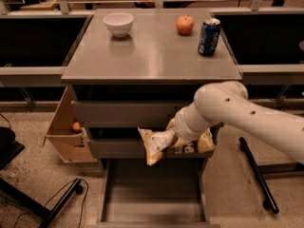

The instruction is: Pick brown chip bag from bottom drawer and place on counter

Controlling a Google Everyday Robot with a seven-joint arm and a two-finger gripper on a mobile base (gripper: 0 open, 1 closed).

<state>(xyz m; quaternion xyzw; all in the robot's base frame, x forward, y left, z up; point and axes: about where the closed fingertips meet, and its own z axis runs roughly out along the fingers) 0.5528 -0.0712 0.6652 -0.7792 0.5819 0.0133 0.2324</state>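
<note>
While the brown chip bag (164, 144) hangs in the air in front of the middle drawer front, well above the floor of the open bottom drawer (152, 189), the tool (178, 139) has it pinched around the dark middle, and both pale ends stick out free. The left end droops and twists, so this looks like a light, soft, crinkly thing. The foil is probably slick, and the chips inside won't like a hard squeeze. The middle is a sensible place to hold it: enough material to bite on, and neither end drags.

The white arm (247, 113) comes in from the right with its wrist out in front of the drawers, lower than the overhanging bench (152, 56). That lip is the thing to watch, I'd say. The bag is already out in front of the edge and can go straight up, then over.

Up top there's plenty of bare grey surface at the front. A white bowl (118, 23), an apple (185, 24) and a blue soda can (209, 30) sit along the back. Left of the cabinet stands an open cardboard box (64, 132), with cables (57, 203) trailing over the speckled floor. A black bar (256, 175) lies on the floor to the right.
</note>
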